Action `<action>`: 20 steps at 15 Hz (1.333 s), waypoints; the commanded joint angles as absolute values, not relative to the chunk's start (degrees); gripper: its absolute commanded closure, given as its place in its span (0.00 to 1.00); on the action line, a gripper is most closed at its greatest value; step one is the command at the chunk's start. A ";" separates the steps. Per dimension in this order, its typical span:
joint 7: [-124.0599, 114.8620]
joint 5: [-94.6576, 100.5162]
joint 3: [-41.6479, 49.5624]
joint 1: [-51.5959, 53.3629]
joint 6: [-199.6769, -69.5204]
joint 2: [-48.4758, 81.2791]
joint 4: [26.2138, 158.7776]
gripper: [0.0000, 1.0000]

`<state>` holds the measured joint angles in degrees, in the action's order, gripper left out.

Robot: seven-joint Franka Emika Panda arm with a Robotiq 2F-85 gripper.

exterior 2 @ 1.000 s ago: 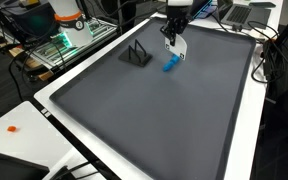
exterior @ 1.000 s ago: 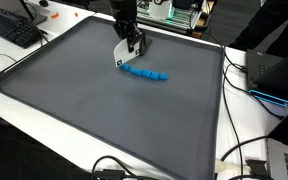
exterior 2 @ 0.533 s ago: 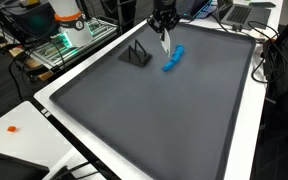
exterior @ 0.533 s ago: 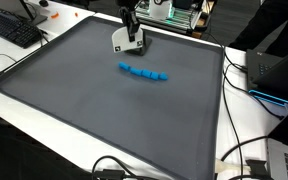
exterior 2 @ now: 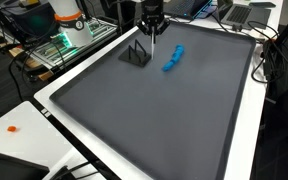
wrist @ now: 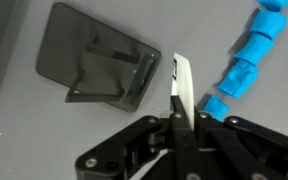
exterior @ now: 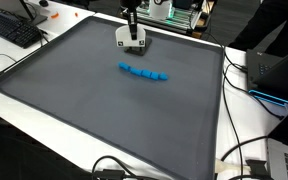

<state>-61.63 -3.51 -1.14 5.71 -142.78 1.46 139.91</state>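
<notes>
My gripper (exterior: 130, 22) is shut on a thin white flat piece (exterior: 126, 37) and holds it above the grey mat. In the wrist view the white piece (wrist: 182, 85) stands edge-on between the fingers (wrist: 181, 118). A small black stand (wrist: 94, 65) lies just beside and below it, also seen in an exterior view (exterior 2: 136, 55), with the gripper (exterior 2: 152, 25) just above it. A row of blue blocks (exterior: 144, 73) lies on the mat a little away, also in the wrist view (wrist: 246, 62) and in an exterior view (exterior 2: 173, 59).
The grey mat (exterior: 104, 110) lies on a white table. A keyboard (exterior: 14, 30) lies off one corner, cables (exterior: 246, 160) and a laptop (exterior: 284, 80) off another side. An electronics rack (exterior 2: 69, 35) stands beside the table.
The gripper has carried the white piece away from the blue blocks, across to the black stand. The blocks have not moved.
</notes>
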 commanded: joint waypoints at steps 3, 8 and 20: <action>-65.53 -5.40 -1.48 4.19 -147.11 -0.19 145.55 0.99; -65.14 -10.10 -1.58 3.65 -150.33 0.62 147.44 0.99; -65.60 -17.71 -2.07 3.92 -155.99 1.84 150.02 0.99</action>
